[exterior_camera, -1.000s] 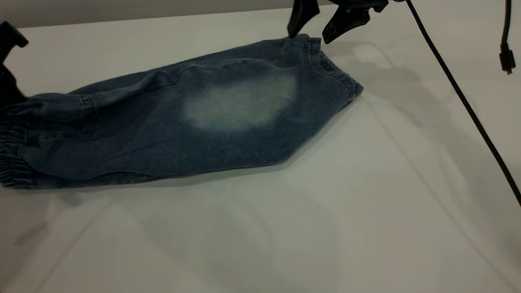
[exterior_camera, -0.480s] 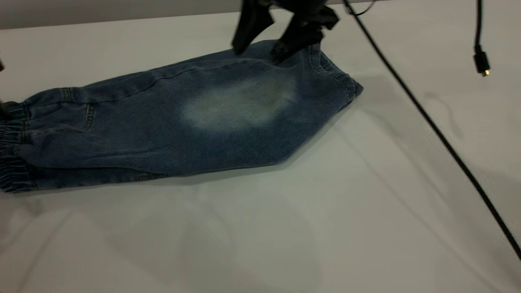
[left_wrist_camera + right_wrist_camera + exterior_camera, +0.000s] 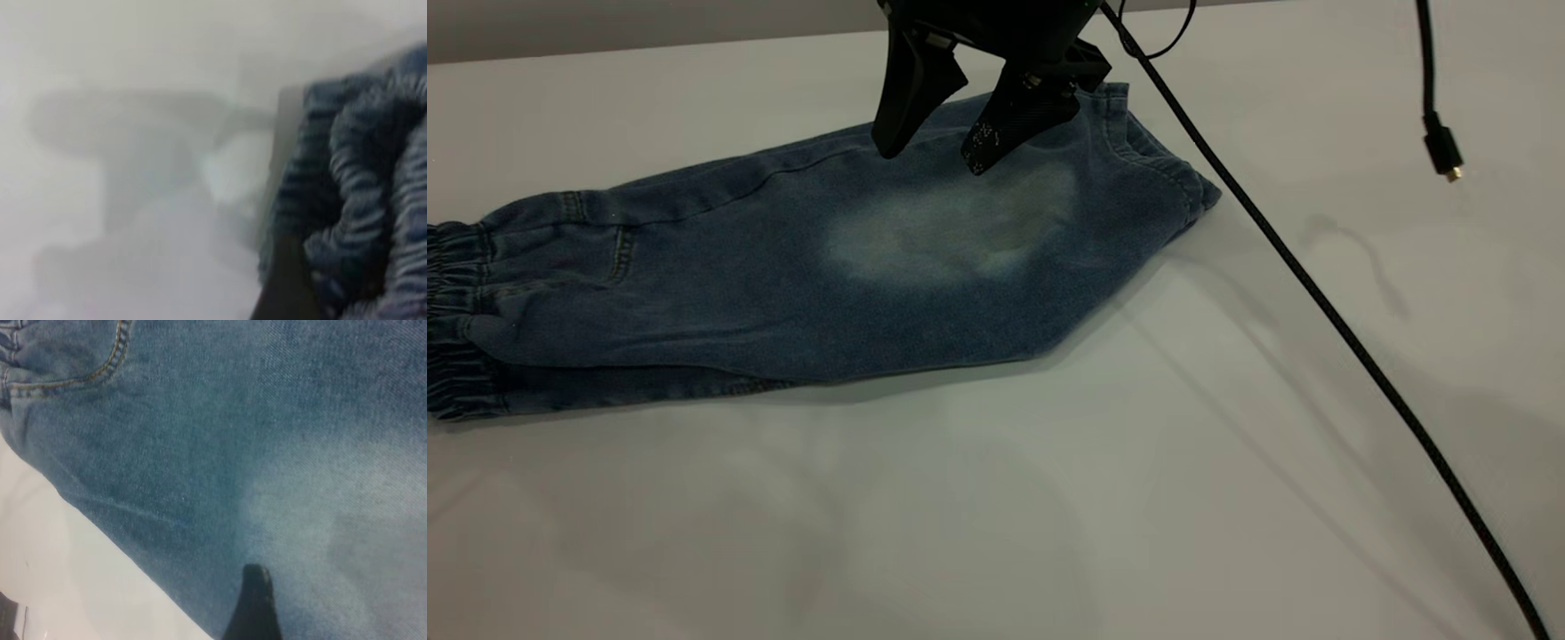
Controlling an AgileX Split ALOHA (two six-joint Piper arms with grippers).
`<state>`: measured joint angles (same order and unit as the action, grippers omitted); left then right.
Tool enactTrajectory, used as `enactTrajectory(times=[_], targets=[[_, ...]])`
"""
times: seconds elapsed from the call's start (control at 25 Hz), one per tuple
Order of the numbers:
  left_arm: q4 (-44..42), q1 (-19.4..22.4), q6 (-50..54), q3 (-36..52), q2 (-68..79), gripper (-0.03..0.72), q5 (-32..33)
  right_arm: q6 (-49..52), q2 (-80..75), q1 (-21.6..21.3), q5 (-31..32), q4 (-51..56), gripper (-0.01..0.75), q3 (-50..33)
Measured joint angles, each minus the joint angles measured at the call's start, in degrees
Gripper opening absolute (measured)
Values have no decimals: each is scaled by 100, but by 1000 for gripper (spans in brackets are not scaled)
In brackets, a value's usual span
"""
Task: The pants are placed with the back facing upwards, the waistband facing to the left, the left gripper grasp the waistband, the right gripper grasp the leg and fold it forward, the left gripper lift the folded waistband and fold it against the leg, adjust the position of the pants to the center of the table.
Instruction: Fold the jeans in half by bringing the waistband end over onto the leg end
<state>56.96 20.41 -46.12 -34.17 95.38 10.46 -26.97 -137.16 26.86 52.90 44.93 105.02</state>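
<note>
White tabletop point(image 3: 1049, 498) is covered at its far left by the pants point(image 3: 783, 267), laid flat, folded lengthwise, with the elastic waistband point(image 3: 454, 320) leftward. The leg point(image 3: 951, 227), marked by a pale oval, is overhung by the right gripper point(image 3: 929, 151), fingers spread apart. The left gripper's state cannot be told.
</note>
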Motion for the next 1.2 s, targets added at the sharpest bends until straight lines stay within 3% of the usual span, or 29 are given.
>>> enactTrajectory(times=[0.32, 0.68, 1.2], targets=[[0, 0, -606, -196, -13, 449, 101, 23, 0, 0, 0, 5, 515, 0], [-5, 2, -765, -210, 502, 584, 417, -39, 0, 0, 15, -6, 515, 0], [-3, 2, -934, -518, 1142, 587, 419, -34, 0, 0, 163, -12, 515, 0]])
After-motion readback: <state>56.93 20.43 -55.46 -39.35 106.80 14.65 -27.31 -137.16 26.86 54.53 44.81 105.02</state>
